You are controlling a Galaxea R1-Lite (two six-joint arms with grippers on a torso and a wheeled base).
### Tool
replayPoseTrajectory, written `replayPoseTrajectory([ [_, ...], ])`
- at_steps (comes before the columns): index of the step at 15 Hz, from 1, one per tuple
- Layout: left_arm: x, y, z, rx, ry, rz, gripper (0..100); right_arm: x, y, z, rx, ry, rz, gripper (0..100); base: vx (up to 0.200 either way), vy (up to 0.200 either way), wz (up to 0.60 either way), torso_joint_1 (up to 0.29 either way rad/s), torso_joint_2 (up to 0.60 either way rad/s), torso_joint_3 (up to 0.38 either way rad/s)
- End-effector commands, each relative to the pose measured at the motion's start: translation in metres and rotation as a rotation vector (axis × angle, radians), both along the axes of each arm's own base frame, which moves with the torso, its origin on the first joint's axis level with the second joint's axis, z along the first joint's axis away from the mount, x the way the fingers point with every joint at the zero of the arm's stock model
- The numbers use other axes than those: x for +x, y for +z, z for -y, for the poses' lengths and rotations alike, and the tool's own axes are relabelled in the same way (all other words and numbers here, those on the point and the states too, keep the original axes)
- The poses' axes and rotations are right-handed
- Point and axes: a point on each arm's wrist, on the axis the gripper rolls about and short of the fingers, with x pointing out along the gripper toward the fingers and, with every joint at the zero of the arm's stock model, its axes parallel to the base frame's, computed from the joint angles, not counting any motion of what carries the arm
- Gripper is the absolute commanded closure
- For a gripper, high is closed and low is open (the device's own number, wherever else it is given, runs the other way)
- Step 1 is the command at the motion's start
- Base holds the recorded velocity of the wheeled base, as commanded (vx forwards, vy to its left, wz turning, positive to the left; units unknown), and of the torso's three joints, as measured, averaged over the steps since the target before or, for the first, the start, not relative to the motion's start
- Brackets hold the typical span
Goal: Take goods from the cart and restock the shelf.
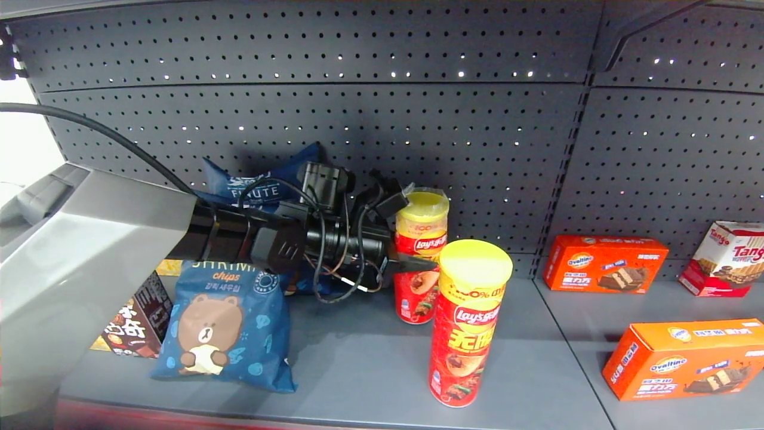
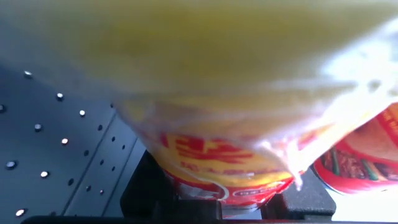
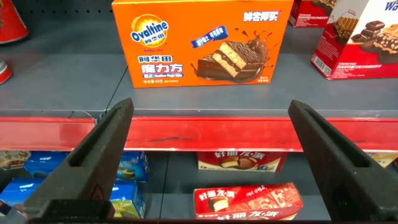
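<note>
On the shelf [image 1: 370, 358], the right pincer [image 3: 211, 112] stands wide apart, facing an orange box [image 3: 199, 43]. The left pincer [image 1: 412, 239] is clamped on the upright rear chips can [image 1: 425, 209]. The front can [image 1: 471, 322], just beside this pincer, may tip if the pincer pulls back carelessly. Both cans have lids on, so their contents are hidden.

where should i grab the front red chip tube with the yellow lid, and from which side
Probably mid-body on the front red cylindrical chip tube with the yellow lid, closing across its round wall, coming from the open front of the grey metal shelf. It stands upright with free space either side; the other red tube and left end effector block the back.
</note>
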Motion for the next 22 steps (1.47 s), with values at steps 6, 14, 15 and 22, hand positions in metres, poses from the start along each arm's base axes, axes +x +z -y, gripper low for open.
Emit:
replayPoseTrajectory([
  [6, 0.006, -0.009, 0.001, 0.007, 0.004, -0.014, 100, 0.0, 0.0, 0.0, 0.0, 0.0, -0.002, 0, 0.0, 0.0, 0.0, 0.0, 0.0, 0.0],
  [14, 0.005, -0.006, 0.001, 0.005, 0.007, -0.005, 0, 0.0, 0.0, 0.0, 0.0, 0.001, -0.002, 0, 0.0, 0.0, 0.0, 0.0, 0.0, 0.0],
  [15, 0.003, -0.002, 0.0, 0.003, 0.008, 0.004, 0, 0.0, 0.0, 0.0, 0.0, 0.0, -0.002, 0, 0.0, 0.0, 0.0, 0.0, 0.0, 0.0],
  [22, -0.026, 0.024, -0.014, 0.019, 0.056, 0.033, 0, 0.0, 0.0, 0.0, 0.0, 0.0, -0.002, 0, 0.0, 0.0, 0.0, 0.0, 0.0, 0.0],
])
